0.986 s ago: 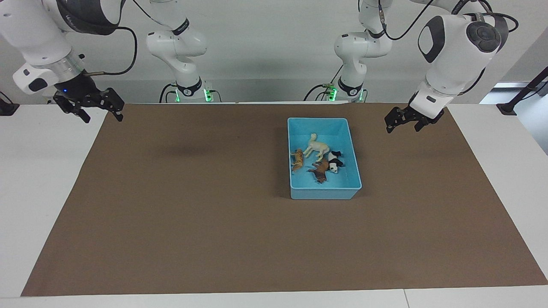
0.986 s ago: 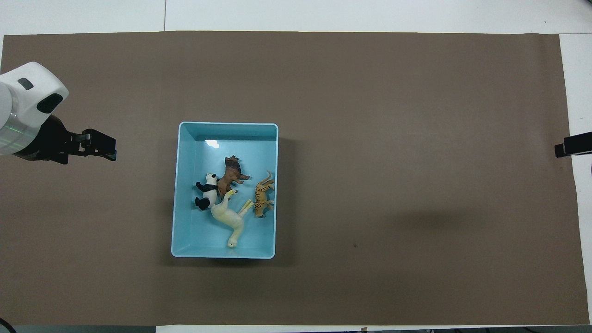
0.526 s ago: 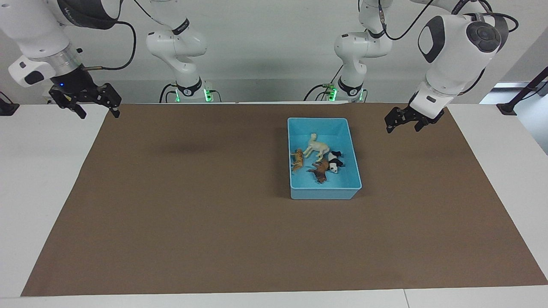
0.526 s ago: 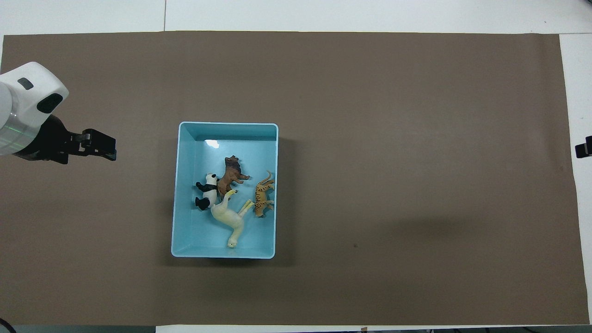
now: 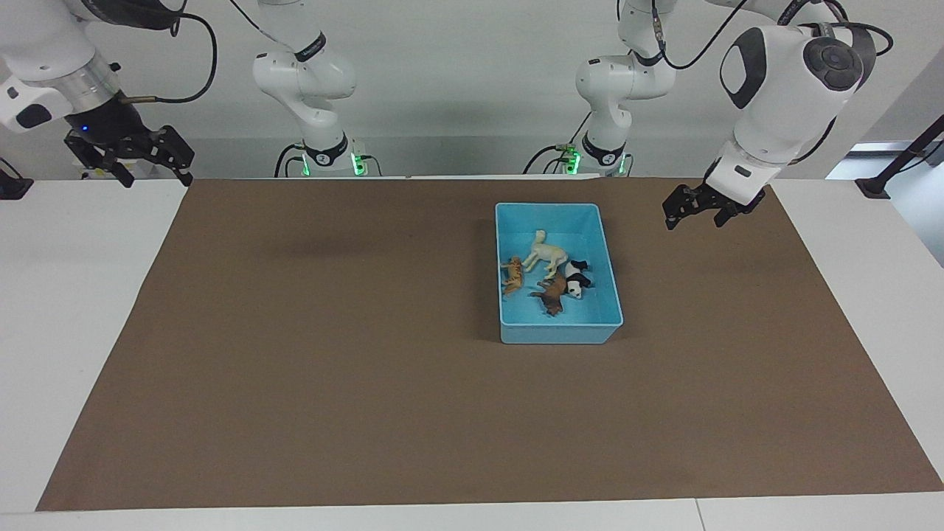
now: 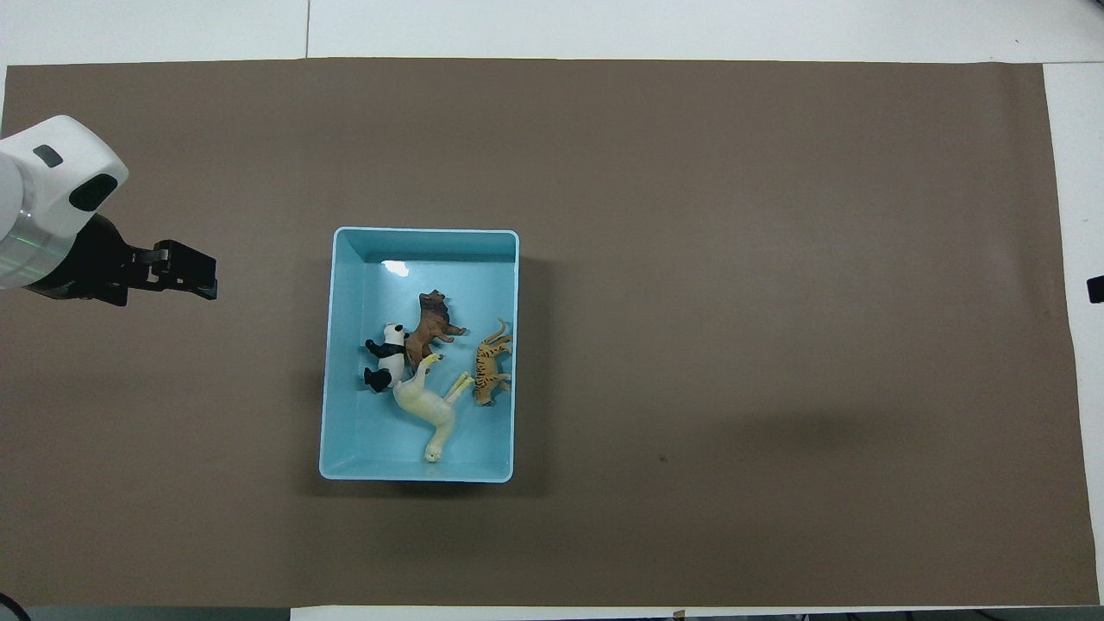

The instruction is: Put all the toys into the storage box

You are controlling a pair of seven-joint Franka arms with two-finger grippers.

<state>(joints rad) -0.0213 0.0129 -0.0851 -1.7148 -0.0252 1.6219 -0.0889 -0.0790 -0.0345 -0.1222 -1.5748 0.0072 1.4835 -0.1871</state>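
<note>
The light blue storage box [image 5: 560, 335] [image 6: 423, 231] sits on the brown mat, toward the left arm's end. All the toys lie in it on their sides: an orange tiger [image 5: 512, 275] [image 6: 492, 373], a cream llama [image 5: 547, 254] [image 6: 429, 410], a panda [image 5: 577, 279] [image 6: 386, 356] and a brown lion [image 5: 552, 293] [image 6: 431, 325]. My left gripper [image 5: 692, 220] [image 6: 203, 276] hangs open and empty over the mat beside the box. My right gripper [image 5: 157, 177] is open and empty, raised over the white table off the mat's short side; only a sliver of it [image 6: 1097, 289] shows from overhead.
The brown mat [image 5: 332, 354] covers most of the white table [image 5: 66, 295]. Both arm bases stand at the robots' edge of the table.
My right gripper has risen and drawn back off the mat toward its own end of the table. The left gripper, the box and the toys have not moved.
</note>
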